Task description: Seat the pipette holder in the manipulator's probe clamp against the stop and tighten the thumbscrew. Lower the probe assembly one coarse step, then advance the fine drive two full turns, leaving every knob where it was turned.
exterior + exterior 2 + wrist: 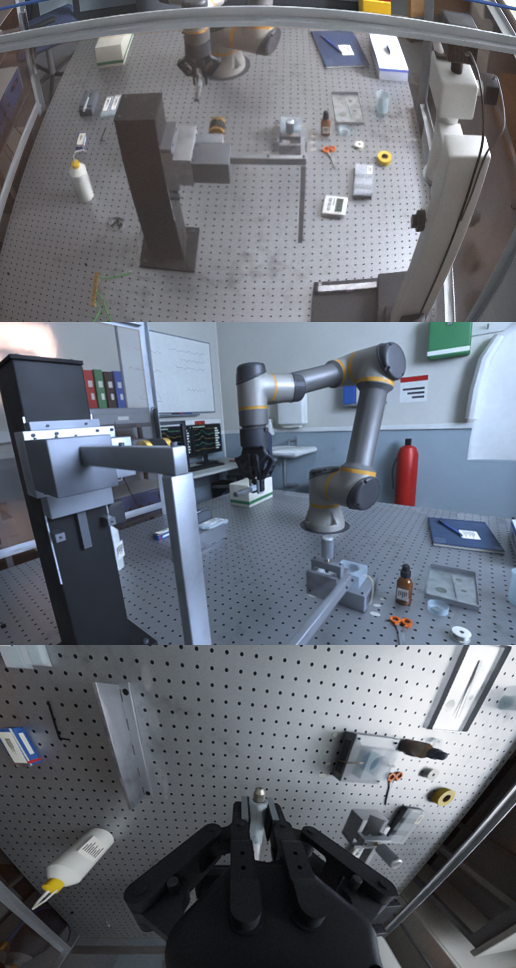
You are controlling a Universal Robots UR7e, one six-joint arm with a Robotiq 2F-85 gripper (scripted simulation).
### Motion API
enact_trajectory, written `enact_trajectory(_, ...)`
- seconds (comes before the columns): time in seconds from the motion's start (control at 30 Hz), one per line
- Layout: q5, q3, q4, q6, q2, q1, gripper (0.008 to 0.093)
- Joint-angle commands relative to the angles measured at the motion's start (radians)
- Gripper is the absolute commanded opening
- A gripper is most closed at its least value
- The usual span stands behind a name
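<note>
The pipette holder point(258, 818), a slim grey rod with a metal tip, sits between the two fingers of my gripper point(258, 812), which are closed on it. In the second side camera the gripper point(255, 485) hangs high above the table at the far side, with the holder point(245, 490) sticking out sideways. The manipulator tower point(145, 175) stands at the left, its grey arm point(267, 161) reaching right toward the probe clamp point(289, 140) with its thumbscrew point(326, 546). A yellow-and-black knob point(217, 125) sits behind the tower's stage.
A shallow tray point(347, 107) lies at the right with a brown bottle point(325, 123), scissors point(328, 150), tape rolls and a timer point(334, 205) around it. A white squeeze bottle point(81, 181) stands at the left. A tissue box point(114, 49) sits at the far left.
</note>
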Motion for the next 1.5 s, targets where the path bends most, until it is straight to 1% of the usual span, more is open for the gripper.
enact_trajectory(0.0,0.0,-0.002,-0.001,0.03,0.002,0.031,0.008)
enact_trajectory(0.17,0.0,-0.016,-0.007,0.199,0.021,0.2,0.008)
enact_trajectory(0.37,0.0,-0.055,-0.019,0.381,0.072,0.38,0.008)
enact_trajectory(0.53,0.0,-0.094,-0.028,0.495,0.121,0.495,0.008)
enact_trajectory(0.67,0.0,-0.122,-0.032,0.56,0.153,0.559,0.008)
enact_trajectory(0.9,0.0,-0.152,-0.036,0.619,0.187,0.617,0.008)
enact_trajectory(1.2,0.0,-0.158,-0.037,0.631,0.193,0.629,0.008)
enact_trajectory(1.33,0.0,-0.145,-0.054,0.631,0.198,0.63,0.008)
enact_trajectory(1.47,0.0,-0.109,-0.102,0.631,0.211,0.631,0.008)
